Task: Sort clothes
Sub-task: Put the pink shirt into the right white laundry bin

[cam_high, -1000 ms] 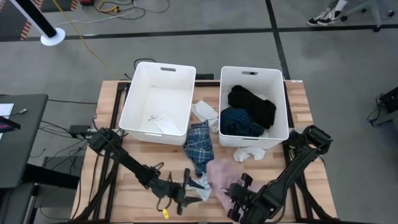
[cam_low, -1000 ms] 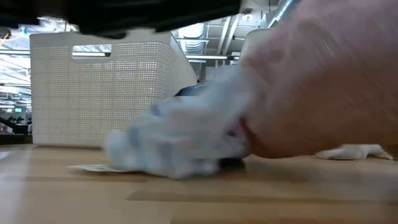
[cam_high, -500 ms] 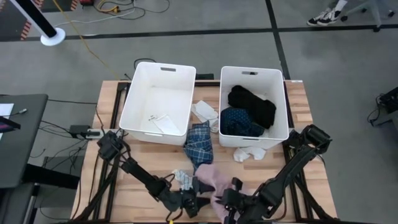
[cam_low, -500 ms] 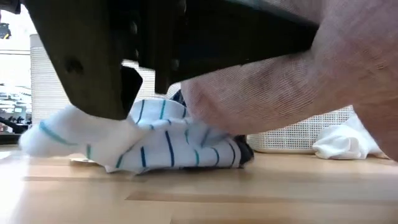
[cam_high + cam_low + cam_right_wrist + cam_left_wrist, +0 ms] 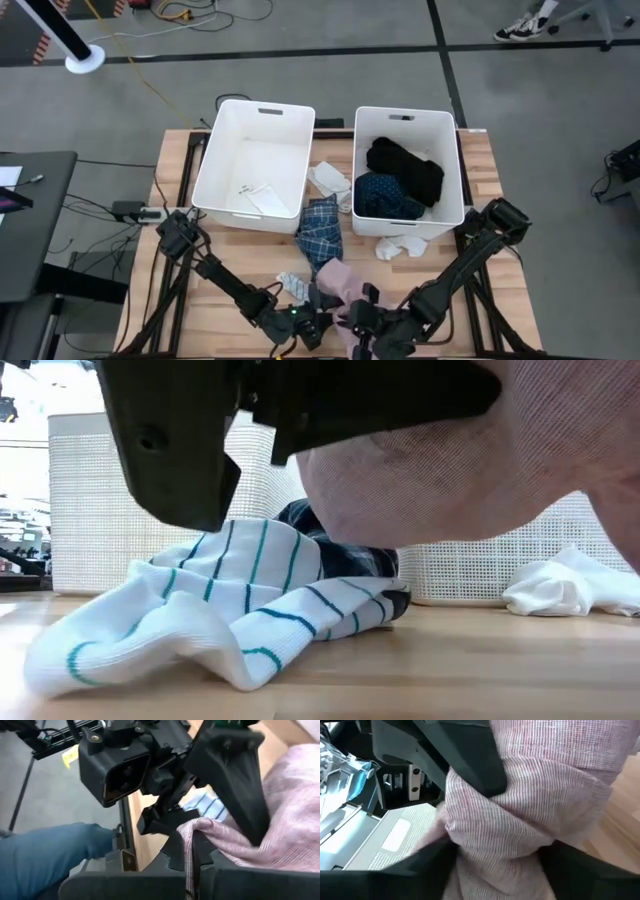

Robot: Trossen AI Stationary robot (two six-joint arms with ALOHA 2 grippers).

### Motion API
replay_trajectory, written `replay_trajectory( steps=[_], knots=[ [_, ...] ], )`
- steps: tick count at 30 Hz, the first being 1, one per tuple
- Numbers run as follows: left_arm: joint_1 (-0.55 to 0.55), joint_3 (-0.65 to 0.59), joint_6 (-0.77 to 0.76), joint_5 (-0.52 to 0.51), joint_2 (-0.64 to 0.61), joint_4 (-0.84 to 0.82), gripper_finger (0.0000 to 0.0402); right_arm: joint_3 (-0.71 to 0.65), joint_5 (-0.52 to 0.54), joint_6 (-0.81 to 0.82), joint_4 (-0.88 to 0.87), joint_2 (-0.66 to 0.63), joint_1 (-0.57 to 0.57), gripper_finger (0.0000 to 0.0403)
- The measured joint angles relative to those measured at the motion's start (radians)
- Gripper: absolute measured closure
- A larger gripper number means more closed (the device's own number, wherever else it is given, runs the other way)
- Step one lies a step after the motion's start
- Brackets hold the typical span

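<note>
Low in the middle of the high view both dark grippers meet over the crumpled pink woven garment (image 5: 338, 282); the left gripper (image 5: 318, 318) comes in from the lower left and its fingers (image 5: 475, 762) are still open around a bunched fold of the pink cloth, which fills the left wrist view; the right gripper (image 5: 362, 322) comes in from the lower right, and its fingers (image 5: 197, 851) pinch a hemmed edge of the same cloth in the right wrist view; just left of the pink garment, on the wooden slatted table (image 5: 215, 295), lies the white sock with blue-green stripes (image 5: 291, 285), which sprawls across the lower left of the low view (image 5: 215, 615); above the pink piece lies the blue plaid garment (image 5: 321, 230), between the two large white plastic tubs; the left tub (image 5: 225, 152) holds a few small white pieces; the right tub (image 5: 455, 165) holds the black garment (image 5: 405, 165) and the navy dotted garment (image 5: 385, 197); a white sock (image 5: 398, 245) lies just below the right tub, and another white piece (image 5: 330, 180) sits between the tubs.
</note>
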Motion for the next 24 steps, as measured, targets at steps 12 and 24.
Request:
replay_trajectory(
  steps=[12, 24],
  knots=[
    [-0.010, 0.000, 0.081, 0.025, 0.000, 0.005, 0.0366, 0.000, -0.047, 0.000, 0.012, 0.000, -0.005, 0.0395],
    [-0.013, 0.000, 0.115, 0.031, -0.071, -0.015, 0.0365, 0.005, -0.040, -0.018, 0.019, -0.033, 0.035, 0.0325]
  ],
)
